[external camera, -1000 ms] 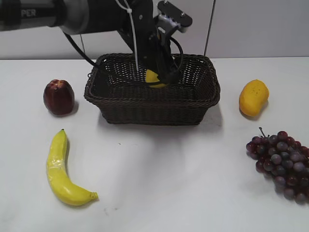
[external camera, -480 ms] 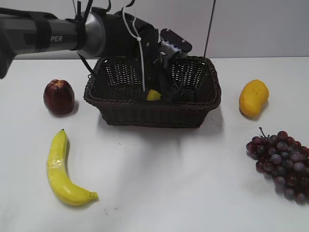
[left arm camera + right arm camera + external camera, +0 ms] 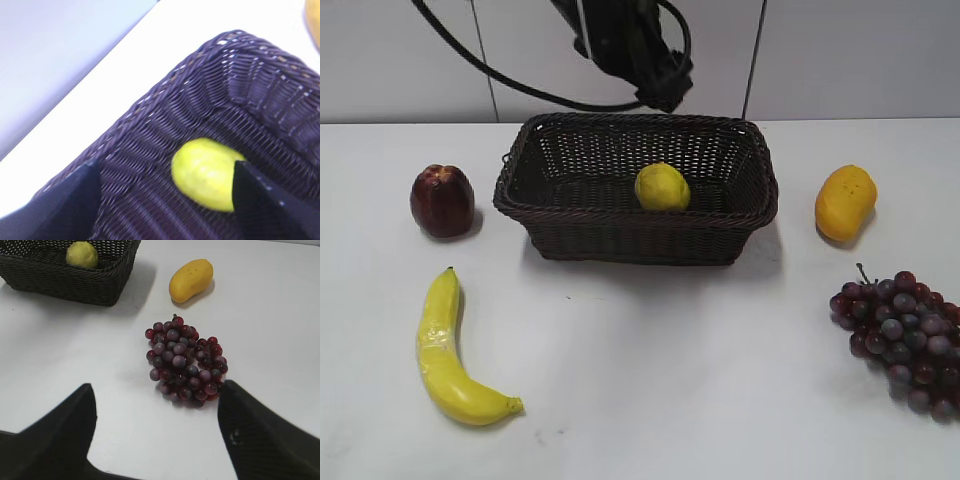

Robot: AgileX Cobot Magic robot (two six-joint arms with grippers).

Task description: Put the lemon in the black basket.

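The lemon (image 3: 662,187) lies alone on the floor of the black basket (image 3: 570,205) at the table's back centre. It also shows in the left wrist view (image 3: 202,172) and the right wrist view (image 3: 82,254). My left gripper (image 3: 162,200) is open and empty, lifted above the basket (image 3: 240,95); in the exterior view it shows just above the basket's back rim. My right gripper (image 3: 157,432) is open and empty above the table, near the grapes (image 3: 184,361). It is out of the exterior view.
A red apple (image 3: 442,201) sits left of the basket and a banana (image 3: 445,350) lies at the front left. A mango (image 3: 844,202) lies right of the basket, with dark grapes (image 3: 905,340) at the front right.
My left gripper has let go of the lemon inside the basket and risen out of it. The lemon now rests on the basket floor.
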